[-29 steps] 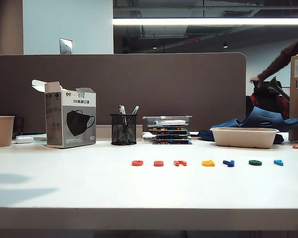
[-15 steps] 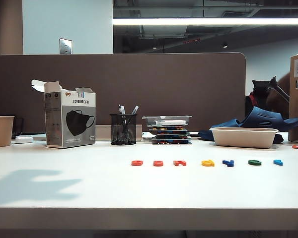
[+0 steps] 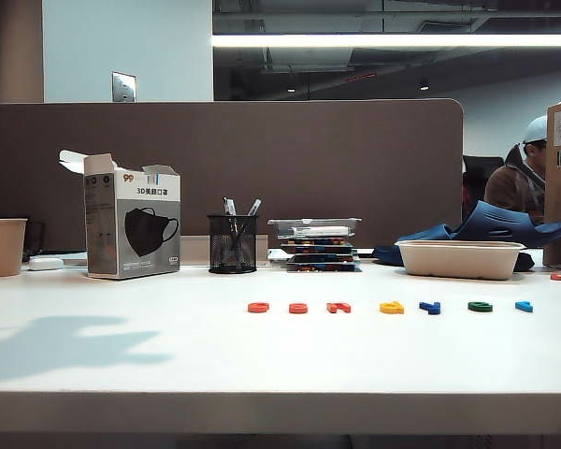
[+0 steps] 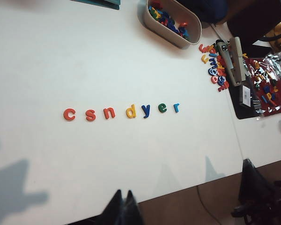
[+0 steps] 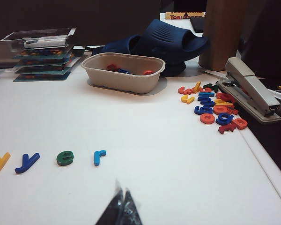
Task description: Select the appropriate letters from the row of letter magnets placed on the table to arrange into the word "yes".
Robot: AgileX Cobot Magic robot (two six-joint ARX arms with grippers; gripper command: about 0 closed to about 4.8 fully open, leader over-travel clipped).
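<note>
**A:** White desk (image 3: pixel 168 355) nearest of all, with a pale thick front edge and a soft grey shadow lying on its left part. Where are the end effectors?

**B:** Neither shows in the exterior view. The left end effector (image 4: pixel 122 208) hangs above the near edge of the desk, its dark fingers pressed together and holding nothing. The right end effector (image 5: pixel 122 208) sits low over the desk near the right end of the row, its fingers also pressed together and empty.

**A:** And the row of letter magnets (image 4: pixel 119 112)?

**B:** It lies flat across the middle of the desk, reading c, s, n, d, y, e, r from left to right. The red-orange s (image 4: pixel 90 114) is second from the left. The dark blue y (image 4: pixel 145 110) and the dark green e (image 4: pixel 162 108) lie side by side toward the right end, between the yellow d (image 4: pixel 130 111) and the light blue r (image 4: pixel 176 107). All seven lie apart from one another.

**A:** Farther back?

**B:** A beige tray (image 3: pixel 460 259) with loose letters stands far right, with a pile of spare letters (image 5: pixel 213 108) and a stapler (image 5: pixel 253 96) to its right. A mesh pen cup (image 3: pixel 233 243) and a mask box (image 3: pixel 131 227) stand at the far edge, left of middle, before a brown partition (image 3: pixel 262 159).
</note>
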